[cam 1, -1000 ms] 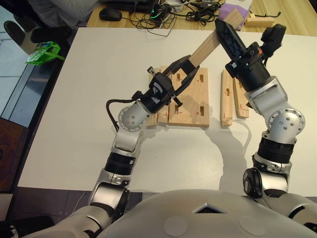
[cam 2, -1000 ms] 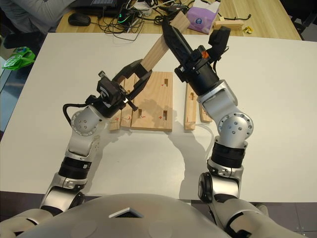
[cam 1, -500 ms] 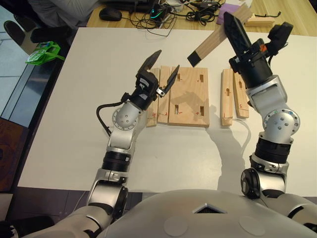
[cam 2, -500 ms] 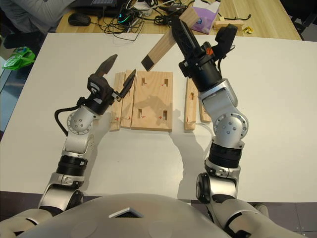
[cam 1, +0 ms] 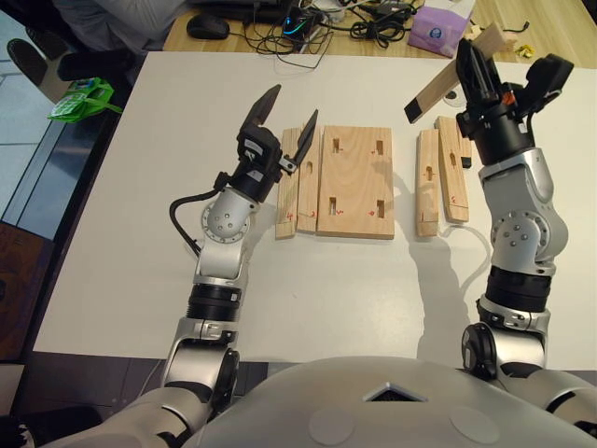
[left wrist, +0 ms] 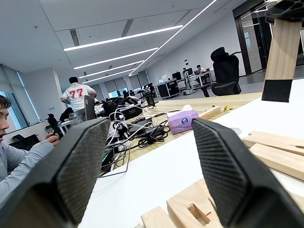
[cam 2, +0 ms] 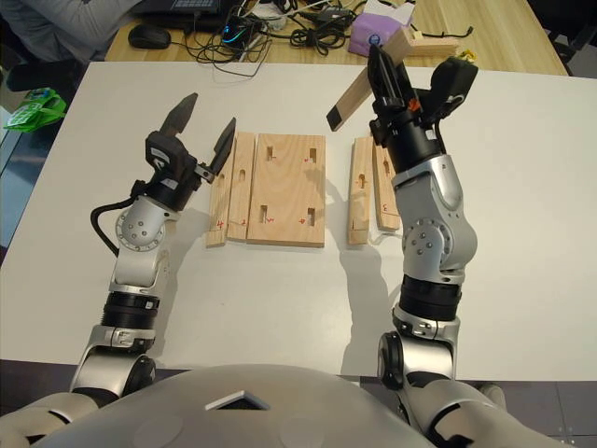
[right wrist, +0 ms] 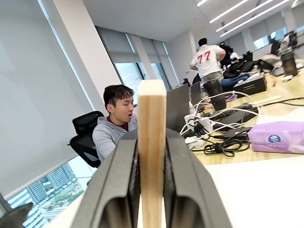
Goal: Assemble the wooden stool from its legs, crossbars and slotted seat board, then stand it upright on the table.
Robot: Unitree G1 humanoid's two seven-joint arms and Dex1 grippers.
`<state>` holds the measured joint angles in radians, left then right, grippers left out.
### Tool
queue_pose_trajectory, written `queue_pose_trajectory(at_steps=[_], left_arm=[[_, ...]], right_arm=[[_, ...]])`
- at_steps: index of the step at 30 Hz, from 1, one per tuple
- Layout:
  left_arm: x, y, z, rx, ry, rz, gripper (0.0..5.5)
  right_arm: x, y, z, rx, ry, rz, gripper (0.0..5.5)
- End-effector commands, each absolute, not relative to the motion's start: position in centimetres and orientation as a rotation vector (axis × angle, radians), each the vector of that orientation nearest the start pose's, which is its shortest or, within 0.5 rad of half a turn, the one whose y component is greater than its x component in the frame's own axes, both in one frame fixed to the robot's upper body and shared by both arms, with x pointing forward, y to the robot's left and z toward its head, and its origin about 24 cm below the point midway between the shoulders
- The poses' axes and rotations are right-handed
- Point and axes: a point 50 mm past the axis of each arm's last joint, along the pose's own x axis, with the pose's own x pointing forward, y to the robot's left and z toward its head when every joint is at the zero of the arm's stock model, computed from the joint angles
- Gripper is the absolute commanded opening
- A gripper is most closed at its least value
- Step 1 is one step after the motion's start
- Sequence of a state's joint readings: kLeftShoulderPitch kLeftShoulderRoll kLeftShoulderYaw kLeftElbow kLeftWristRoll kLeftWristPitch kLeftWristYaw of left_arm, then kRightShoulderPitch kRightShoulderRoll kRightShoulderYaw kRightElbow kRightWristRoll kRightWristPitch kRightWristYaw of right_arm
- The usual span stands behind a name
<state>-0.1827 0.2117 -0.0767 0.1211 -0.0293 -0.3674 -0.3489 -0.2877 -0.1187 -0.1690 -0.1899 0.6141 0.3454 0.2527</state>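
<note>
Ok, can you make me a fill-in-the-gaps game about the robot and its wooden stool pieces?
1. The right pincer grips a wooden crossbar that has a ____ end.
2. The left pincer is wide ____, holding nothing.
3. The seat board lies flat on the table with ____ slots cut in it.
4. To the left of the board lie ____ wooden pieces.

Missing words: black, open, four, two.

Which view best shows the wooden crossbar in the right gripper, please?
The right eye view: the crossbar appears nearly whole, tilted above the table. The left wrist view catches its dark-capped end; the right wrist, its edge between fingers.
</note>
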Motion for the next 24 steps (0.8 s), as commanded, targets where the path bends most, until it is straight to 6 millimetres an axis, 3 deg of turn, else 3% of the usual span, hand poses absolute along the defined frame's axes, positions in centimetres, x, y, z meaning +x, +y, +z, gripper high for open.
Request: queue_pose_trajectory(at_steps=[1, 9, 24], left_arm=[[27.8, 14.4, 9.3, 0.256, -0.374, -0.459, 3.17], [27.8, 14.9, 9.3, 0.184, -0.347, -0.414, 3.17], [27.7, 14.5, 9.7, 0.167, -0.336, -0.436, 3.17]], right_arm=[[29.0, -16.3, 13.7, 0.386, -0.209, 0.365, 0.39], [29.0, -18.6, 13.2, 0.222, -0.222, 0.287, 0.39], [29.8, -20.7, 8.8, -0.025, -0.136, 0.128, 0.39]])
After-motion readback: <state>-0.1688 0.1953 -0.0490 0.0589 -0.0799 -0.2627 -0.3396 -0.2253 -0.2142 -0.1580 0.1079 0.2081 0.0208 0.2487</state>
